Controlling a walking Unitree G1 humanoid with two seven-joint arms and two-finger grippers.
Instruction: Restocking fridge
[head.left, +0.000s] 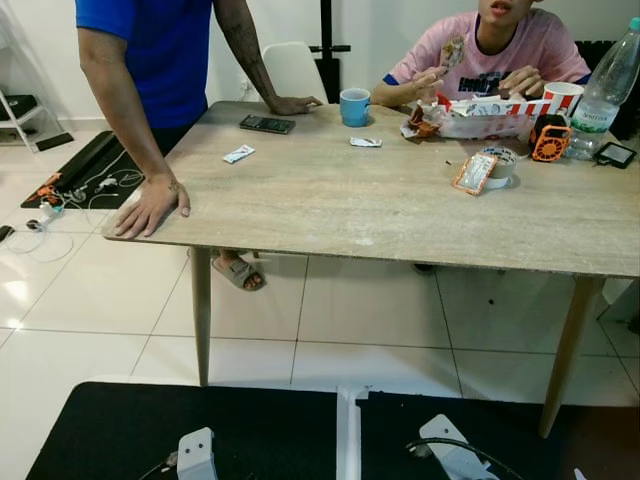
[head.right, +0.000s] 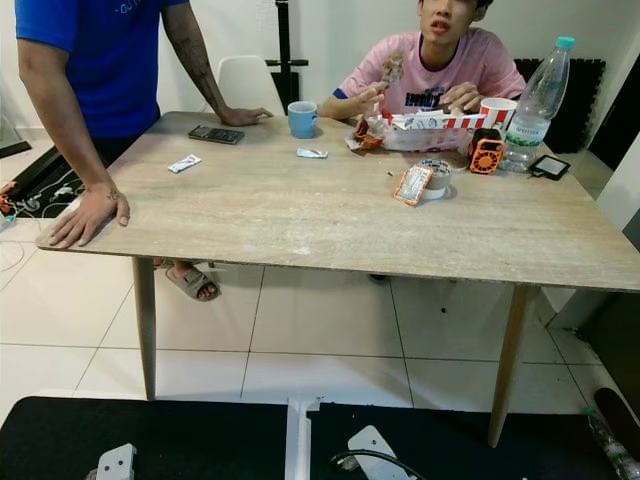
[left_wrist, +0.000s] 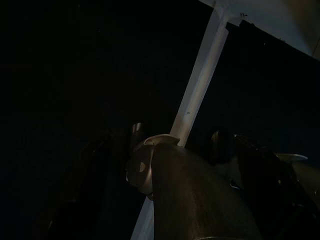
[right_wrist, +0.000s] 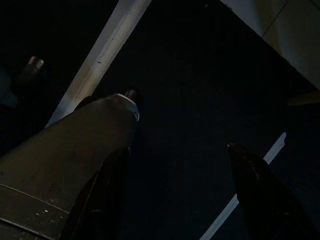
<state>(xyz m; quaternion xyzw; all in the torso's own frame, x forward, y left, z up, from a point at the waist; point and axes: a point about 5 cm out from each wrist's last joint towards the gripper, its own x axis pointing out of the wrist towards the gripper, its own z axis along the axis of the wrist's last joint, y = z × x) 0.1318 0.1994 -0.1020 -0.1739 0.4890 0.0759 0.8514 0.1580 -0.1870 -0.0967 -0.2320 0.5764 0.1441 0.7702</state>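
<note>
A: Floor?
B: Pale glossy tiles (head.left: 380, 320) with thin grout lines. Black mat (head.left: 130, 430) nearest the camera, split by a white strip (head.left: 347, 430).

A: Furniture?
B: Wooden table (head.left: 330, 200), light grain, on tapered legs (head.left: 201, 310). White chair (head.left: 295, 68) at the far edge, close to the wall.

A: Walls?
B: Plain white wall (head.left: 385, 30). Black upright stand (head.left: 326, 45) against it, behind the chair. Dark foam panels (head.right: 585, 85) at the far right.

A: Other items at floor level?
B: Second black mat (head.left: 85, 165) at the left, with loose white cables (head.left: 110, 183) on it.

A: Light?
B: Even, bright indoor light; soft reflections on the tiles.
</note>
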